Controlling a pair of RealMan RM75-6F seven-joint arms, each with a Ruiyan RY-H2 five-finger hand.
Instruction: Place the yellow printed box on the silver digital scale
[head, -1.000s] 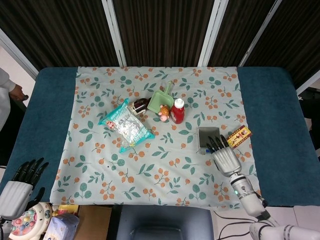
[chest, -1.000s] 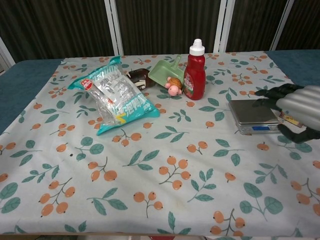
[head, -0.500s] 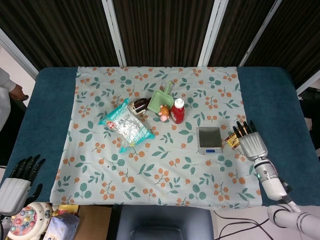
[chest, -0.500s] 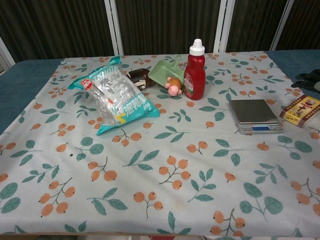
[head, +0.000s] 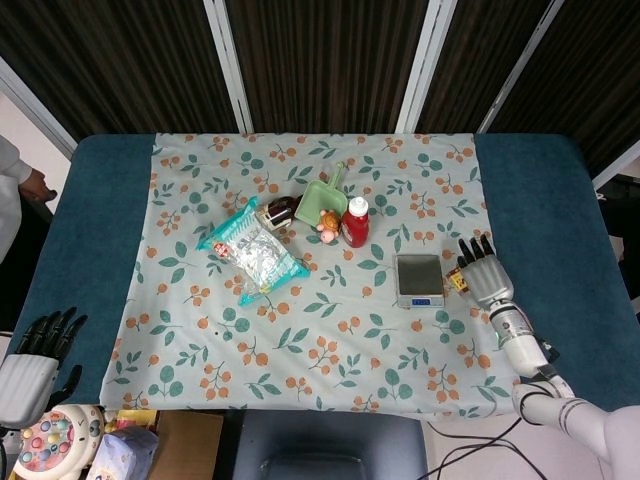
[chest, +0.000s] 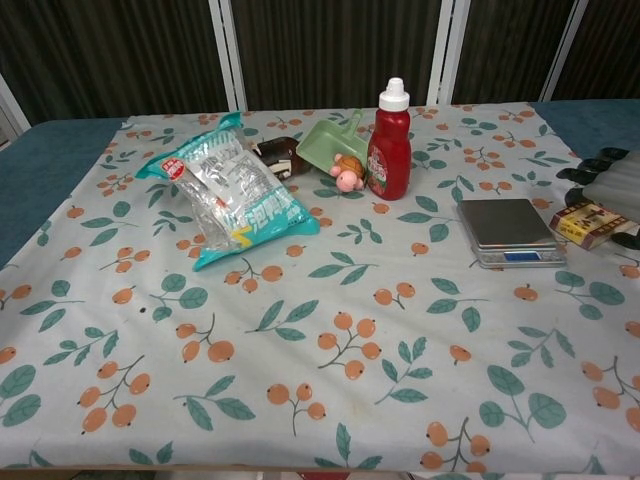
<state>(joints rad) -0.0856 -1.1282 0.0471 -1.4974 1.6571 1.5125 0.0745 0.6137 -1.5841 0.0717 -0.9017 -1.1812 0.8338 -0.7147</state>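
Observation:
The yellow printed box (chest: 588, 222) lies flat on the cloth just right of the silver digital scale (chest: 505, 229), whose platform is bare. In the head view only the box's left end (head: 455, 279) shows beside the scale (head: 419, 279). My right hand (head: 483, 272) lies over the box's right part, fingers straight and apart, pointing away from me; at the chest view's right edge the same hand (chest: 608, 182) covers the box's far end. No closed grip shows. My left hand (head: 30, 368) hangs off the table's front left corner, holding nothing.
A red sauce bottle (chest: 389, 143), a green scoop (chest: 330, 142) with a small toy (chest: 347, 174), a dark packet (chest: 279, 155) and a large snack bag (chest: 235, 190) occupy the cloth's middle and left. Toys lie below the table (head: 60, 445).
My right hand swung from over the scale out to the right, then came back in and forward, and now covers the box's right part. The left hand shifted slightly.

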